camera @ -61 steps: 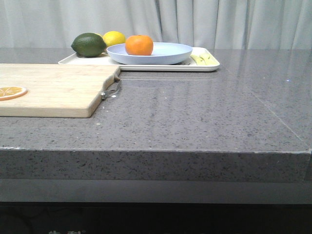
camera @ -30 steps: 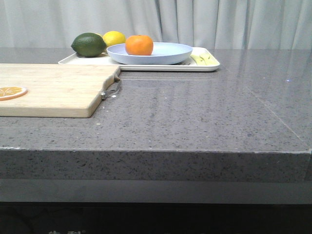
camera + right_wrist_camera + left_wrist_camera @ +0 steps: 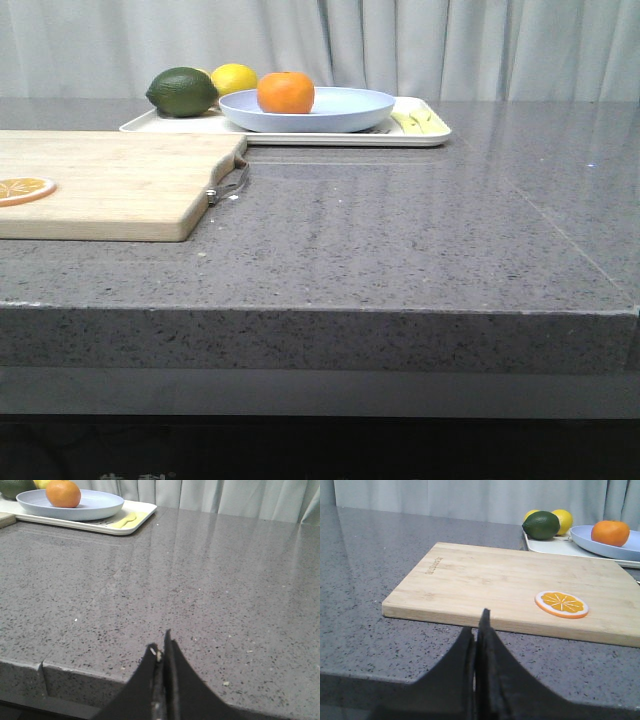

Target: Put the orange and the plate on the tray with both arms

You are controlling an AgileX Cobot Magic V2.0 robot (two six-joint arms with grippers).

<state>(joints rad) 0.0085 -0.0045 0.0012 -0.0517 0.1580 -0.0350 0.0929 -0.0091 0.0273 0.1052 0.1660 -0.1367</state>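
Orange: firm, light, rolls; grasp across middle. Plate: rigid, rim-hold. Left gripper, right gripper: closed, empty.

You are looking at a kitchen-style test bench, staged more than lived in. The speckled grey stone countertop has a thick square edge like a kitchen worktop. On it you see a wooden cutting board with a metal handle and an orange slice, plus a cream tray carrying a plate, an orange, a lemon and a dark green fruit. Behind it all hangs a plain pale curtain in place of walls or cupboards, which suggests a lab backdrop.
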